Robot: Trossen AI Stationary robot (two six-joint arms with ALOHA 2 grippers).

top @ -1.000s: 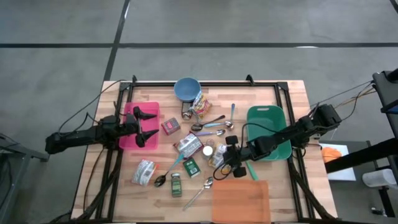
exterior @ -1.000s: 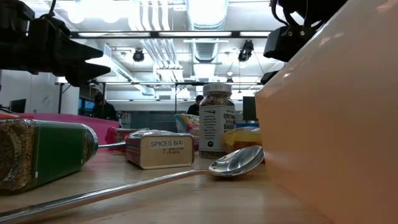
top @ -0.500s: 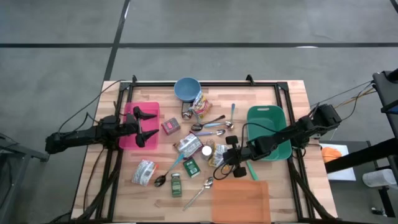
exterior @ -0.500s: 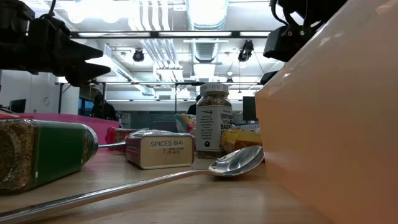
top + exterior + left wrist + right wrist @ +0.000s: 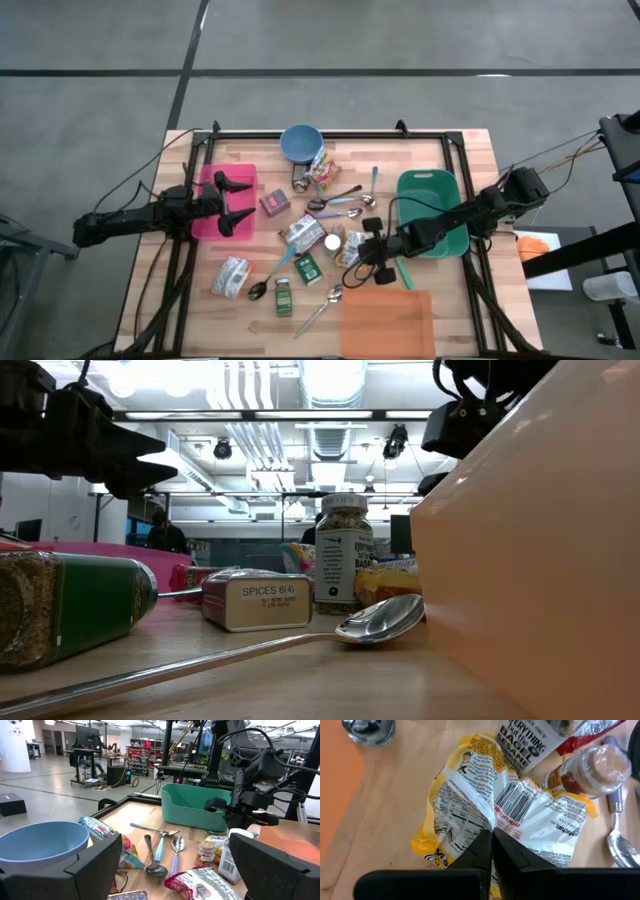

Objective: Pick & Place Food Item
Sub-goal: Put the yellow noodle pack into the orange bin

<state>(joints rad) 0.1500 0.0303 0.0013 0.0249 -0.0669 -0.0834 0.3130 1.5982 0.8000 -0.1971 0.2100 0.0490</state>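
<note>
A crumpled yellow-and-white noodle packet (image 5: 515, 805) lies mid-table (image 5: 351, 251), between a white-lidded seasoning jar (image 5: 332, 241) and a small brown spice jar (image 5: 592, 770). My right gripper (image 5: 491, 847) reaches in from the table's right (image 5: 364, 258), slanting down, and is shut on the packet. My left gripper (image 5: 236, 205) hangs open and level over the pink container (image 5: 212, 200) at the table's left, with nothing between its fingers (image 5: 95, 865). My right gripper pinches a bunched-up fold in the middle of the packet's printed wrapper (image 5: 492, 822) between its two fingertips. The fingers slant down from the table's right side. The packet rests on the wood, its wrapper puckered toward the fingertips.
A green bin (image 5: 432, 215) stands just right of the gripper and an orange board (image 5: 387, 322) lies at the near edge. Spoons (image 5: 340, 200), snack packs, spice tins (image 5: 255, 600) and a green jar (image 5: 284, 296) crowd the middle. A blue bowl (image 5: 300, 143) sits at the far edge.
In the low view the seasoning jar beside the packet has slid slightly sideways, and the yellow packet next to it has shifted a little. Both arms have stayed in place.
</note>
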